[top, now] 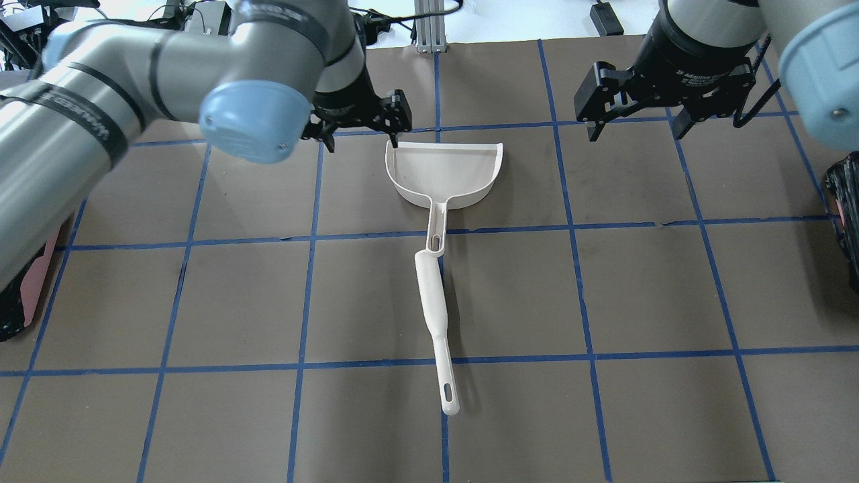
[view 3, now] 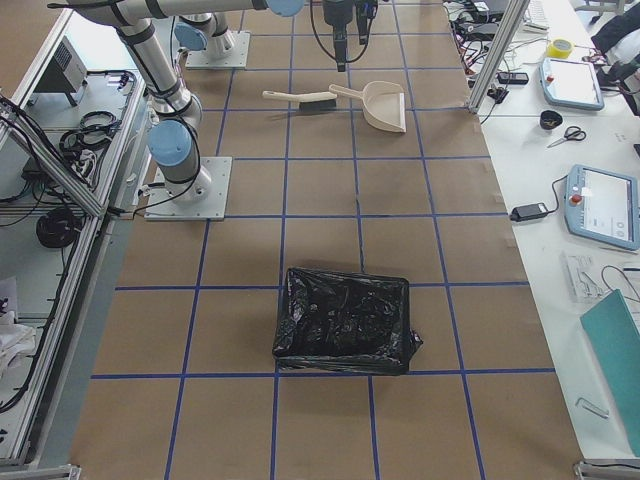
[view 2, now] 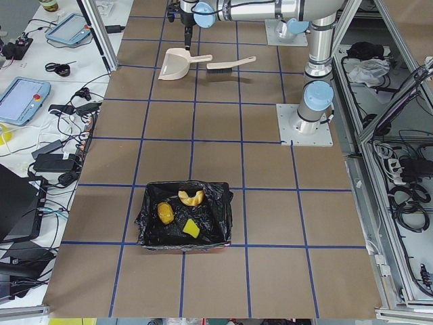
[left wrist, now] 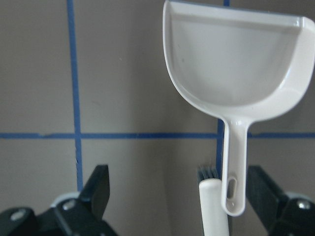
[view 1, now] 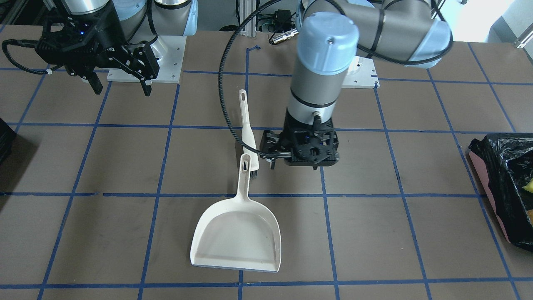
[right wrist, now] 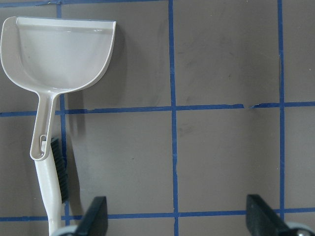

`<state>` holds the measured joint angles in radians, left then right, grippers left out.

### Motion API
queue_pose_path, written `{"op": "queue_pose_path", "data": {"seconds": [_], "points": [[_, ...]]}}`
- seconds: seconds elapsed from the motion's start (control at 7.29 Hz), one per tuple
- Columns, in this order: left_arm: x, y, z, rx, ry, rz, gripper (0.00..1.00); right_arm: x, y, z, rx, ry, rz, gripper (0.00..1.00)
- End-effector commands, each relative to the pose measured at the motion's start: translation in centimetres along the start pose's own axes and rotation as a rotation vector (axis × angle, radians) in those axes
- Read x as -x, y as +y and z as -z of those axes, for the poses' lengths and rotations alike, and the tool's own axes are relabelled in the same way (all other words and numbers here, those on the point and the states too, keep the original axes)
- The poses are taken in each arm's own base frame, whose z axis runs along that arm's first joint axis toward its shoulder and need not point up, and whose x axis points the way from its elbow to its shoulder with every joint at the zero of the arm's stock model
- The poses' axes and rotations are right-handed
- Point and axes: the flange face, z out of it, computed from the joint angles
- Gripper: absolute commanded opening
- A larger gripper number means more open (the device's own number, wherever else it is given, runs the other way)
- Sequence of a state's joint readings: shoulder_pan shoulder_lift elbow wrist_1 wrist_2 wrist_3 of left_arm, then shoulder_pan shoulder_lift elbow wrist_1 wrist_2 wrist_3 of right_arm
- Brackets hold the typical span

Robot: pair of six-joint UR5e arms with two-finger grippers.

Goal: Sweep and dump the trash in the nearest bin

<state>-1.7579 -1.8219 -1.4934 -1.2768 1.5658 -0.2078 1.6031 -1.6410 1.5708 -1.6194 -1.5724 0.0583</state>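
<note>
1. Exterior front-facing: the left pincer (view 1: pixel 302 155) hangs over the brown worktop (view 1: pixel 374 237), spread wide and holding nothing. It is just beside the bristle end of the white brush (view 1: pixel 246 125). The white dustpan (view 1: pixel 237 233) lies flat, with its handle end overlapping that bristle end. The right pincer (view 1: pixel 122 89) is wide and empty too, raised near its arm's base and well apart from both tools. The bin (view 1: pixel 506 175), lined with black plastic, sits at the worktop's end on the robot's left.
2. Overhead exterior: dustpan and brush lie end to end in one line down the middle. The left pincer shows by a far corner of the pan.
3. Exterior left: the trash lies inside the bin on the black liner. It is a brown lump (view 2: pixel 166 213), a pale crescent peel (view 2: pixel 191 197) and a yellow wedge (view 2: pixel 192 229).
4. Exterior right: a second bin (view 3: pixel 345 320), also black-lined, stands near the robot's right end.
5. Left wrist-mounted: the dustpan's handle end and the brush tip lie between the wide-spread fingers (left wrist: pixel 96 191).
6. Right wrist-mounted: the fingers are far apart over the worktop, with dustpan and brush off to one side.
</note>
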Motion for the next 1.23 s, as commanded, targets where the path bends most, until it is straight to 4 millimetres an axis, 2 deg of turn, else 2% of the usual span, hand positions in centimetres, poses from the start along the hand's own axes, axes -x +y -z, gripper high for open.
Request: {"op": "queue_pose_path", "data": {"seconds": [0.0,0.14,0.27,0.41,0.69,1.1], "points": [[7.6,-0.1,4.7,0.034,-0.017,-0.026,1.00,0.1,0.0,0.0,-0.001,0.000,0.001,1.00],[10.0,0.1,5.6,0.029,-0.021,0.010,1.00,0.0,0.1,-0.1,0.004,0.000,0.000,1.00],[13.0,0.2,5.2,0.051,-0.026,0.040,1.00,0.0,0.1,-0.1,0.005,0.000,0.000,1.00],[15.5,1.9,4.6,0.113,-0.020,0.019,1.00,0.1,0.1,-0.1,0.005,0.000,0.001,1.00],[16.1,3.9,6.7,0.089,-0.035,0.013,1.00,0.0,0.1,-0.1,0.007,0.000,0.000,1.00],[15.8,4.7,6.8,0.091,-0.023,0.010,1.00,0.0,0.1,-0.1,0.008,0.000,0.000,1.00]]}}
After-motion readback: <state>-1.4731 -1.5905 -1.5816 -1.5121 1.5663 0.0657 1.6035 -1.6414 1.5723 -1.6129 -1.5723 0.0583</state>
